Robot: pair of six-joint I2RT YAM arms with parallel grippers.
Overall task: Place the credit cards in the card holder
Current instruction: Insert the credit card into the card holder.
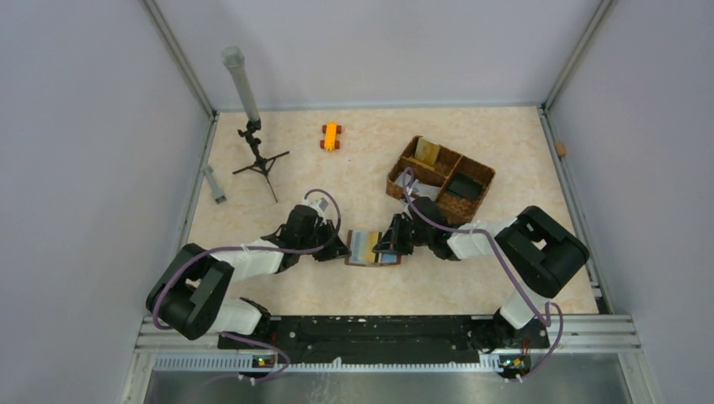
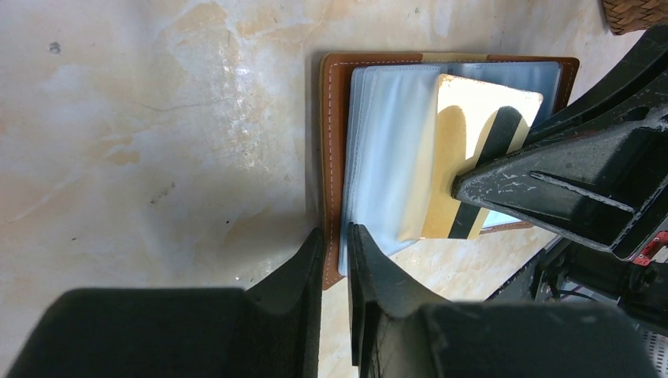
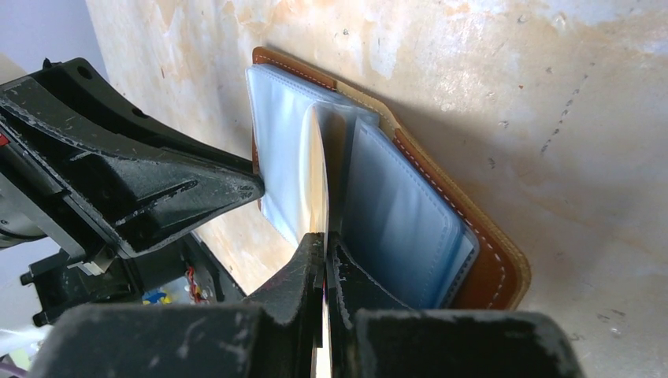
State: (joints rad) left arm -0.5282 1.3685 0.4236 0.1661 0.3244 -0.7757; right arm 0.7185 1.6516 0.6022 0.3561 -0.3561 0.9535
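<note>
right wrist | right gripper [image 3: 324,240] jaws pinch card [image 2: 480,110] | left gripper [image 2: 336,236] jaws straddle holder [image 2: 332,157] edge, grip unclear | advice: keep card square, feed slowly

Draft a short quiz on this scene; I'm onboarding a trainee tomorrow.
1. True or false: the right tool is open and empty.
2. What lies between the fingers of the left tool? A the edge of the wallet; B a card; C nothing.
3. Short answer: where do the spare cards lie?
Key: 1 false, it is shut on the gold card; 2 A; 3 in the basket.
</note>
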